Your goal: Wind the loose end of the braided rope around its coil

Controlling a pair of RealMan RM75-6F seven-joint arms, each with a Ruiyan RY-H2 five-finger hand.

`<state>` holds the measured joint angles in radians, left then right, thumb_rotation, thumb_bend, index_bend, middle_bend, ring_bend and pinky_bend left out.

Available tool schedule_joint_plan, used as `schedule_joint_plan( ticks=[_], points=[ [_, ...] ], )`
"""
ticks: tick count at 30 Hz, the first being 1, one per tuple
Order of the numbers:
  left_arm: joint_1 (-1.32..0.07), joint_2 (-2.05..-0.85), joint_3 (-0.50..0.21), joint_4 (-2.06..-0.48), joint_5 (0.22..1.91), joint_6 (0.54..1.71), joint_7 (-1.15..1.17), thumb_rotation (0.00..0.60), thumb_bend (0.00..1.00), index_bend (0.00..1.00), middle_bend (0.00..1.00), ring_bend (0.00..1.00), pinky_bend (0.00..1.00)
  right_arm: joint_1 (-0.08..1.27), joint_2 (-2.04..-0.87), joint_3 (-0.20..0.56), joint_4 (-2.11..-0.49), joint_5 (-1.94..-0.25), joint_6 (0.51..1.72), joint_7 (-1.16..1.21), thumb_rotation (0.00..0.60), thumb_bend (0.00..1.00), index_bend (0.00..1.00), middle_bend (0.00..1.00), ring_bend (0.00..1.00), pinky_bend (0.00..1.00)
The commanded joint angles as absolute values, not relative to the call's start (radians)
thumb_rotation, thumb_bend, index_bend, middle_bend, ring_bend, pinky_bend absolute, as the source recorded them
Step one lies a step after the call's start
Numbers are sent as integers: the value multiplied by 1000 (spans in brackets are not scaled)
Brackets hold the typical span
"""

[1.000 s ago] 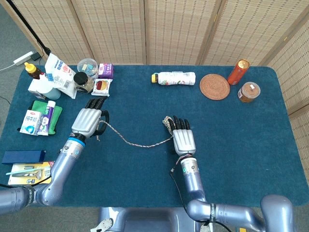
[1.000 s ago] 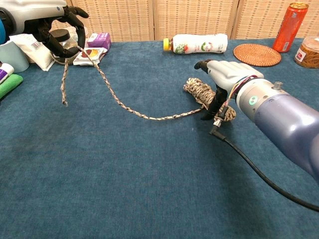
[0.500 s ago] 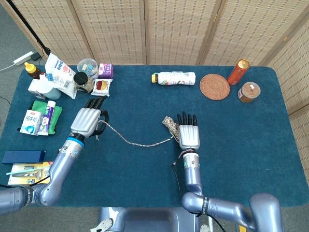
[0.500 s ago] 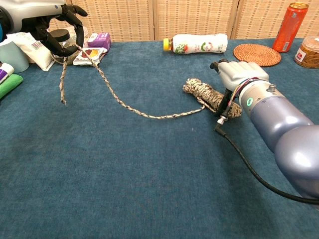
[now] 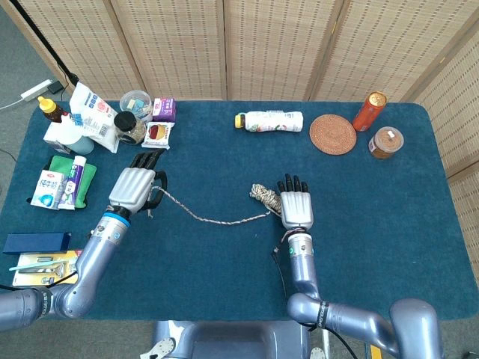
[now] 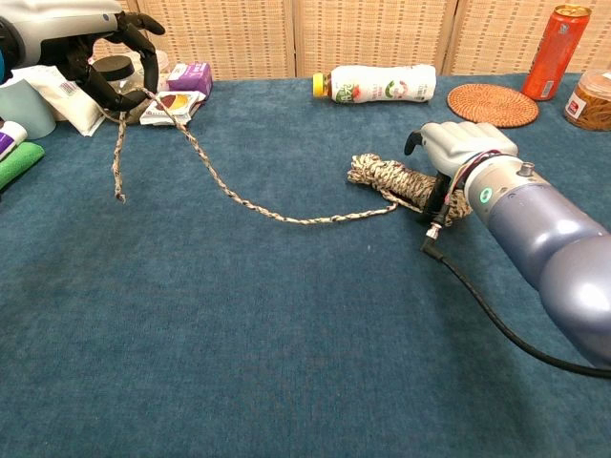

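Note:
The braided rope coil lies mid-table, tilted, with its right end under my right hand. That hand's fingers curl down over the coil's end and grip it. A loose strand runs left from the coil across the blue cloth and rises to my left hand. The left hand holds the strand above the table, and the short free end dangles below it.
A lying white bottle, a woven coaster, an orange can and a jar line the far edge. Snack packs and jars crowd the far left. A black cable trails from my right wrist.
My right hand has shifted right and slightly farther away, and the coil has swung round with it. The left hand has barely moved and keeps its hold on the strand.

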<state>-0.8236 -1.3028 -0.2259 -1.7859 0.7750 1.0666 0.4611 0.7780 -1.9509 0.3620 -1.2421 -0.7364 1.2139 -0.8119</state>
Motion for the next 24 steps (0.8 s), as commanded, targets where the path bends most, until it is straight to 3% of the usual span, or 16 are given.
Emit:
schedule_joint_plan(
  ticks=[1,4,11,17,24],
  points=[
    [-821,-1296,-226,-1788,779,1070,457,600,503,643,0,0,0,774,-1952,356,-1229,-760,1197,-772,600,67,375,215,229,355],
    [-818,-1291,-225,-1787,780,1069,451,600,503,643,0,0,0,772,-1957,352,-1214,-772,1199,-756,600,174,430,276,285,435],
    [-812,-1282,-222,-1784,782,1065,435,600,503,643,0,0,0,767,-1962,330,-1163,-804,1191,-742,600,314,483,367,371,616],
    [-813,-1283,-222,-1783,786,1064,432,600,503,643,0,0,0,763,-1942,299,-1143,-861,1149,-692,600,357,529,415,425,771],
    [-819,-1281,-236,-1811,789,1064,420,600,503,643,0,0,0,755,-1887,247,-1182,-1014,1129,-573,600,443,594,479,490,845]
  ],
)
